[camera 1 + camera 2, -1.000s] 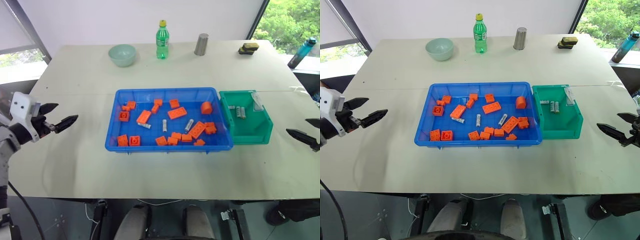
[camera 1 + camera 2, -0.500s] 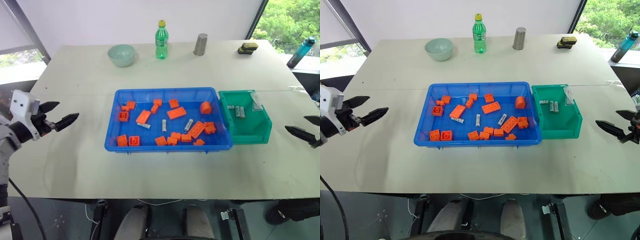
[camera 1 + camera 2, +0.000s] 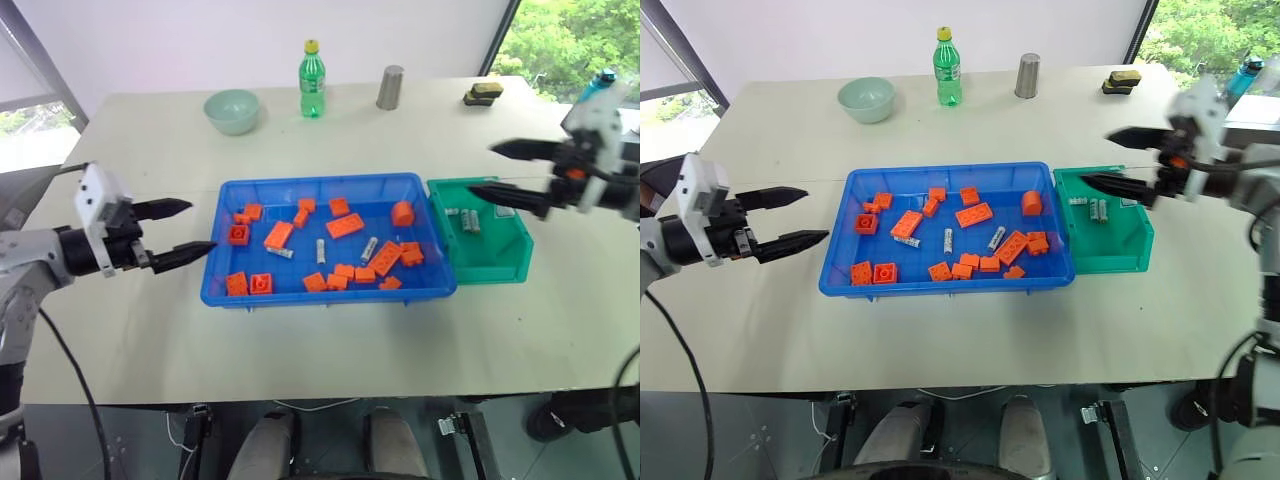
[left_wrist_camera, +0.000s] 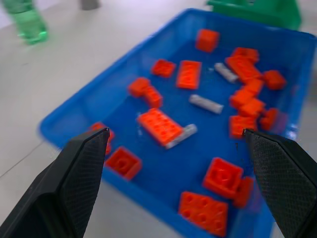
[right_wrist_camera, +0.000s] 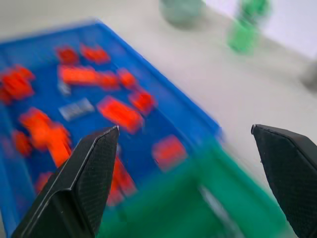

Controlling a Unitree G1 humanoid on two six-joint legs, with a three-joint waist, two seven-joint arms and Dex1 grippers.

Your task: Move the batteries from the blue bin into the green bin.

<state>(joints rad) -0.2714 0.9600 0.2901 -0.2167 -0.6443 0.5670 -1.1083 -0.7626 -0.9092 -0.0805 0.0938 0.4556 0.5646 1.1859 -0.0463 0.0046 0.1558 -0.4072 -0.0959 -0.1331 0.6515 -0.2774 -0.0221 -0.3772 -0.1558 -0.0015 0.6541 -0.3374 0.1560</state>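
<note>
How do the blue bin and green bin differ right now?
The blue bin is wide and shallow; the green bin is much narrower and deeper. The blue bin holds orange bricks mixed with three batteries; the green bin holds batteries only, no bricks. Both are rectangular plastic, side by side on the table.

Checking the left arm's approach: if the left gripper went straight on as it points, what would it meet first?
Probably the blue bin: the open left gripper points at its near-left wall, orange bricks just beyond. Height is unclear.
</note>
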